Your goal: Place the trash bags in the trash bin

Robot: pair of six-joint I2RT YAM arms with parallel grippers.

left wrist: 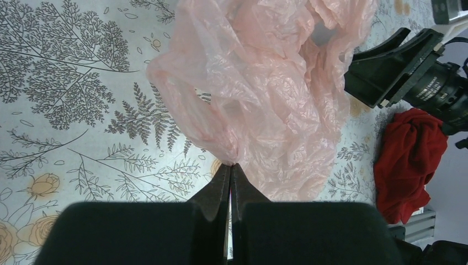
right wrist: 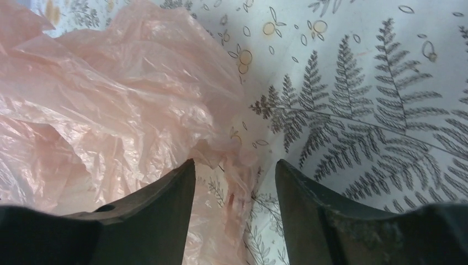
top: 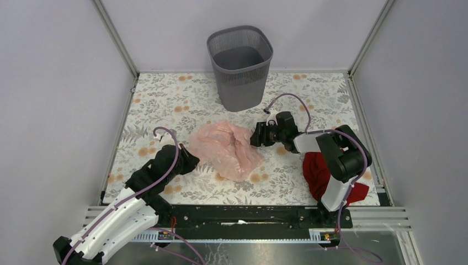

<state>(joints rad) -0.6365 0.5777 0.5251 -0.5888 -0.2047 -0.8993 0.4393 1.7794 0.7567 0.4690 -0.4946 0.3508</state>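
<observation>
- Top external view is showing the left claw (top: 187, 161) raised over the floral desk (top: 165, 105), at the near-left edge of the pale-pink trash bag (top: 226, 146).
- Left wrist view is showing that claw clenched, its two fingertips (left wrist: 230, 168) pressing together on a gathered fold of the filmy plastic, so it is grasping the bag's edge.
- The bag is lying crumpled and spread flat on the desk between the two arms, with the edge in the left claw lifting off the surface as far as the views are telling.
- The mesh trash bin (top: 240, 88) is standing upright at the far edge, behind the bag and well apart from it, and it is looking empty.
- The right claw (top: 256, 135) is reaching in from the bag's right side; the right wrist view is showing it released, jaws spread wide, with a wrinkled strip of the film lying in the gap between them.
- A red cloth (top: 320, 171) is bunching up on the desk beside the right arm's base, clear of the bag.
- The step in hand is looking like the two-sided pickup: one side is being held and the other is waiting to be pinched.
- The next move is probably calling for the right claw to be closing on that strip, then both arms lifting together and carrying the bag back over the bin's rim; because the film is wide and limp, it is likely needing bunching so that it is dropping inside rather than draping over the edge.
</observation>
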